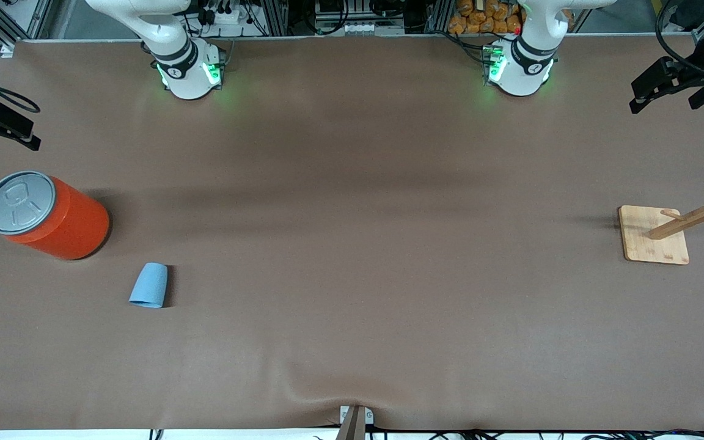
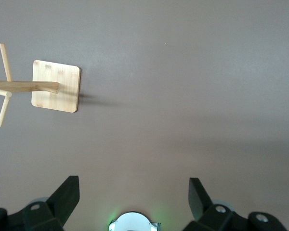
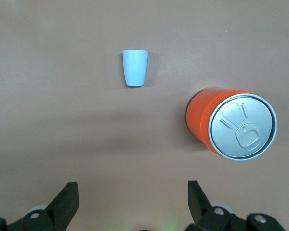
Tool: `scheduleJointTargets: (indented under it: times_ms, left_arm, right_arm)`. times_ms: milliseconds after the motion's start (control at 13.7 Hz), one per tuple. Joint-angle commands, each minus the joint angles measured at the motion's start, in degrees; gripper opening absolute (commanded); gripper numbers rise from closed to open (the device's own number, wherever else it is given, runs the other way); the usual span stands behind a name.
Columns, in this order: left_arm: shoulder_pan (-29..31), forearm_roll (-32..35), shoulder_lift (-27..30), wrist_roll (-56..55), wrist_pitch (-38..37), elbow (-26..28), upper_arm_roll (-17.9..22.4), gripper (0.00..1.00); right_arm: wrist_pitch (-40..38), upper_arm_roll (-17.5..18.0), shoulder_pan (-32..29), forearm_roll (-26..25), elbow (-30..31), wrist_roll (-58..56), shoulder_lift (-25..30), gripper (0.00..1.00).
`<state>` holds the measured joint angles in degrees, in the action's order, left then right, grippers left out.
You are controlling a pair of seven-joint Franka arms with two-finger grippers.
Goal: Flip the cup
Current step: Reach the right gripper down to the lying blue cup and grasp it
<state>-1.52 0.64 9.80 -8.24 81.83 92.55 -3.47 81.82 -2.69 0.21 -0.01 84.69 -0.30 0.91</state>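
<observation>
The cup (image 1: 149, 285) is small, light blue and tapered. It appears to lie on its side on the brown table, its wide end nearer the front camera, and its inside does not show. It lies a little nearer the front camera than the orange can (image 1: 58, 220). It also shows in the right wrist view (image 3: 135, 67). My right gripper (image 3: 132, 192) is open and empty, high over the table at the right arm's end, well apart from the cup. My left gripper (image 2: 134, 192) is open and empty, high over the left arm's end.
The orange can with a grey lid (image 3: 231, 125) stands upright beside the cup. A wooden peg rack on a square base (image 1: 654, 235) stands at the left arm's end and also shows in the left wrist view (image 2: 55, 86). A brown cloth (image 1: 352, 244) covers the table.
</observation>
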Motion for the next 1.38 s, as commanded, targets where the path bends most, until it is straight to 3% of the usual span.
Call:
scheduleJointTargets:
  times_ms: [0, 437, 656, 874, 1312]
  left_arm:
    - [0.5, -0.2, 0.0, 1.1, -1.3, -1.0, -0.3, 1.00]
    - [1.8, -0.7, 0.0, 3.0, -1.3, -1.1, 0.5, 1.00]
    - [1.6, -0.8, 0.0, 4.9, -2.1, -0.4, 0.1, 1.00]
    - [1.4, -0.7, -0.3, 4.8, -2.0, -0.3, 0.1, 1.00]
    - [1.4, -0.5, -2.8, 4.8, -0.5, -0.3, 0.0, 1.00]
  right_arm:
    - [-0.1, 0.8, -0.6, -0.5, -0.1, -0.6, 0.6, 1.00]
    - [0.1, 0.6, -1.0, -0.3, 0.7, -0.6, -0.2, 1.00]
    - [4.3, 0.5, -1.2, -0.3, 5.4, -0.7, -3.6, 1.00]
    - [9.0, 0.7, -0.4, -0.3, 5.7, -0.7, -10.6, 1.00]
    - [30.1, 0.9, 0.6, 0.0, 5.4, -5.1, -25.4, 1.00]
